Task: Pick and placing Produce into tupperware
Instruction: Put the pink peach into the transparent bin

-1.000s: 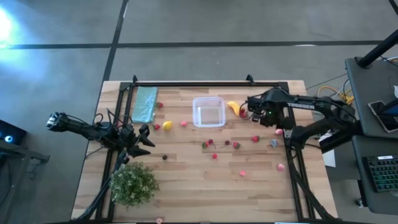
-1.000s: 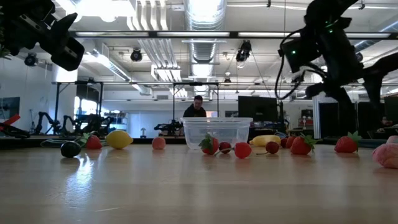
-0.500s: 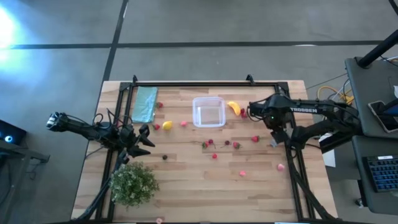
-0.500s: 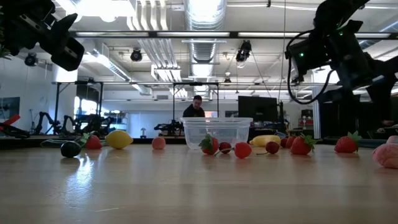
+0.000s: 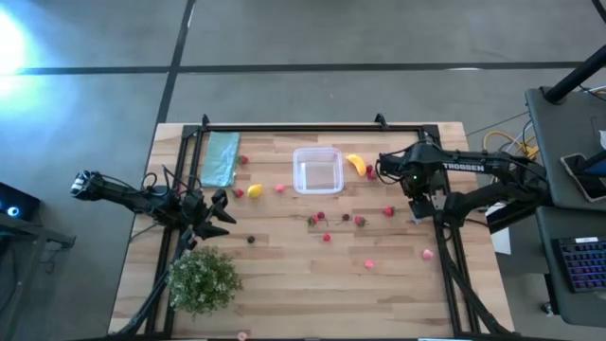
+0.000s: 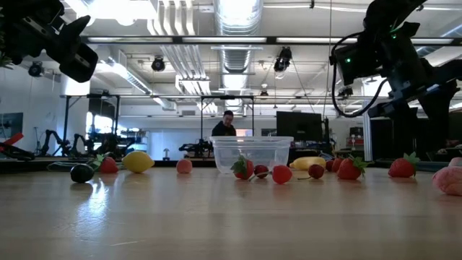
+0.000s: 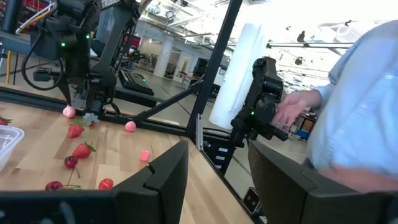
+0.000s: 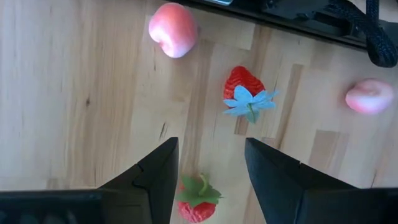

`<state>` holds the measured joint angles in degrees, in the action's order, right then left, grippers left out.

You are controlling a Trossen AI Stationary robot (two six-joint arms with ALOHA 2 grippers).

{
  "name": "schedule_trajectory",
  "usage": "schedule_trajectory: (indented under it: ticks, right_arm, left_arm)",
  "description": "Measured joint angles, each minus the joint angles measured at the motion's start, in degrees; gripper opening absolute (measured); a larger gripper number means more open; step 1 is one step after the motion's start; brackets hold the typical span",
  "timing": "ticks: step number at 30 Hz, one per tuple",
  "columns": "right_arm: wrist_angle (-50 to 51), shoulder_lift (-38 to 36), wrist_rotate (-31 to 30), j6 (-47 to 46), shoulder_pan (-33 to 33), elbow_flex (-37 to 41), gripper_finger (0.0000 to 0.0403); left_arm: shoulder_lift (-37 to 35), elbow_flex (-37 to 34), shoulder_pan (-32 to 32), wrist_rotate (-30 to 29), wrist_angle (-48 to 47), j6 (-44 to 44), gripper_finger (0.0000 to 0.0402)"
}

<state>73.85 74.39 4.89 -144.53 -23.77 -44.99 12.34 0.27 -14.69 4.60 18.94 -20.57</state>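
The clear tupperware (image 5: 318,170) stands on the wood table, with nothing visible inside it. Toy produce lies scattered around it: a banana (image 5: 355,164), a lemon (image 5: 254,190), a dark piece (image 5: 251,239), and red and pink pieces (image 5: 327,220). My right gripper (image 5: 418,194) hangs open near the table's right edge, fingers pointing down. A green-leafed strawberry (image 8: 199,202) lies below the gap between its fingers (image 8: 208,180). A pale-leafed strawberry (image 8: 245,87) lies beyond it. My left gripper (image 5: 225,210) waits open (image 7: 217,180) at the table's left side, above the surface.
A teal cloth (image 5: 221,158) lies at the far left and a green leafy bush (image 5: 204,279) at the near left. A black frame (image 5: 312,126) runs around the table edges. A pink peach (image 8: 173,37) lies near the right rail. A person's hand (image 7: 292,112) shows beyond the table.
My right gripper has moved only slightly toward the near edge, with its wrist turning. In the last half second it has hardly shifted. The produce and the tupperware have stayed in place.
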Motion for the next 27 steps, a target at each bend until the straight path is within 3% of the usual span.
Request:
schedule_trajectory:
  ticks: [15, 23, 27]
  right_arm:
    - [0.05, 0.23, -0.44, 5.36, -0.02, 0.06, 0.0178]
    - [0.68, 0.76, -0.58, -9.05, -0.02, 0.17, 0.0178]
    - [2.16, 0.77, -9.3, -13.09, -0.15, 0.5, 0.0178]
  left_arm:
    - [-0.02, 0.0, -0.01, 0.04, 0.0, 0.0, 0.0155]
    - [-0.02, 0.0, 0.0, 0.21, 0.0, -0.01, 0.0155]
    - [0.0, 0.0, -0.01, 0.26, 0.0, 0.01, 0.0155]
